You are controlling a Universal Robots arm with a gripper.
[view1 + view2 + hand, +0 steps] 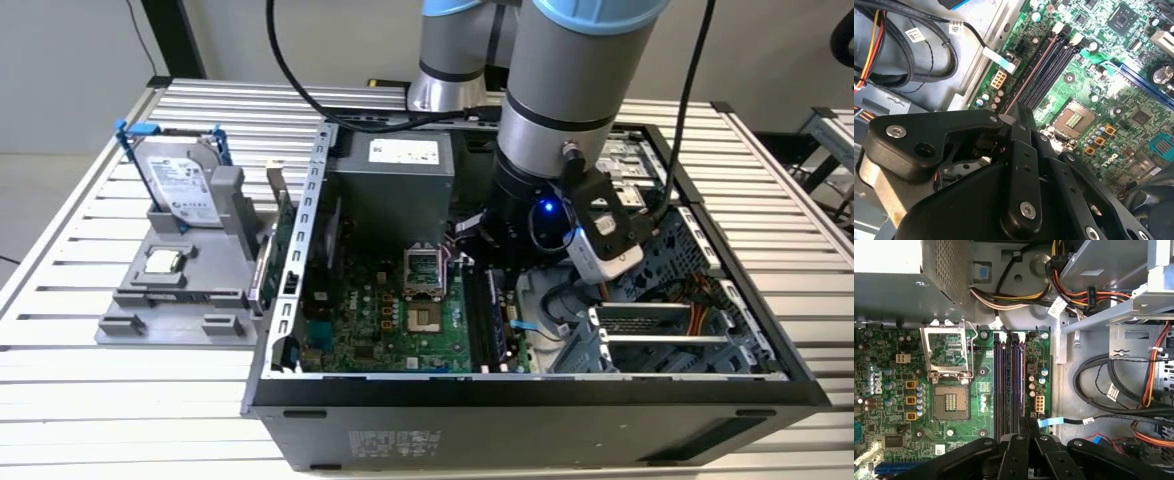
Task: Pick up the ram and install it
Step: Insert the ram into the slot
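The ram (1030, 70), seemingly the slim bar along the outermost of 4 slots, looks light, stiff and fragile, best held by its bare edges. The tool (1013, 117) sits toward its far end; its grip I cannot tell.

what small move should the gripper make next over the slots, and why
Probably a slow, slight descent straight down. In the first wrist view the gripper sits in line with the black slots beside the socket, over one end of them. Whether it holds the ram is hidden, so I'd go gently and keep that alignment.
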